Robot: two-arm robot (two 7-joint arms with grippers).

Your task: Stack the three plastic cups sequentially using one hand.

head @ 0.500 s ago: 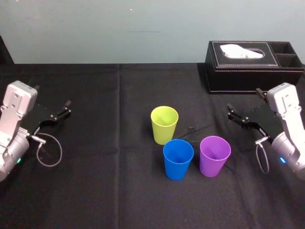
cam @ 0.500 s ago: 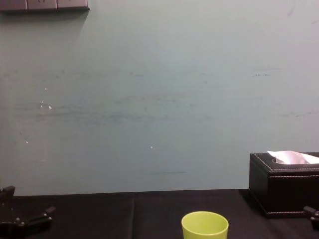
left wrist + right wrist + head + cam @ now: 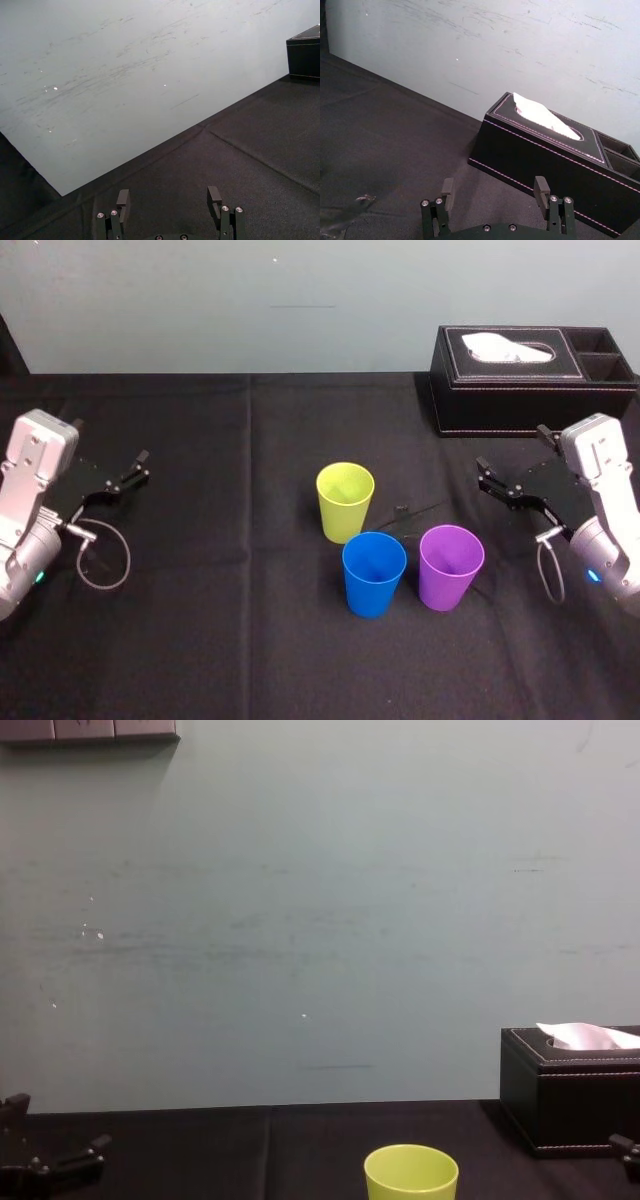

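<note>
Three plastic cups stand upright and mouth-up near the middle of the head view on a black-clothed worktop (image 3: 220, 640), none nested in another and each showing only its own bare inside. The lime-green cup (image 3: 345, 500) sits at the centre of the frame. The blue cup (image 3: 374, 572) is just below and to the right of it, its rim overlapping the green cup's base in the picture, so whether the two touch cannot be told. The purple cup (image 3: 451, 566) stands just beside the blue one on its right, with a narrow gap between their rims. In the chest view the lime-green cup's rim (image 3: 411, 1172) shows at the bottom edge, right of centre. A black tissue box (image 3: 530, 380) lies at the upper right of the head view, well apart from the cups. A white tissue (image 3: 508, 346) pokes up out of its top slot, and two small open compartments sit at its right end. The left hand (image 3: 128, 475) hovers at the left edge of the frame and the right hand (image 3: 487, 478) at the right edge, near the purple cup but clear of it. Each hand has its fingers spread apart and grips nothing, as the left wrist view (image 3: 168, 195) and right wrist view (image 3: 494, 185) also show.
</note>
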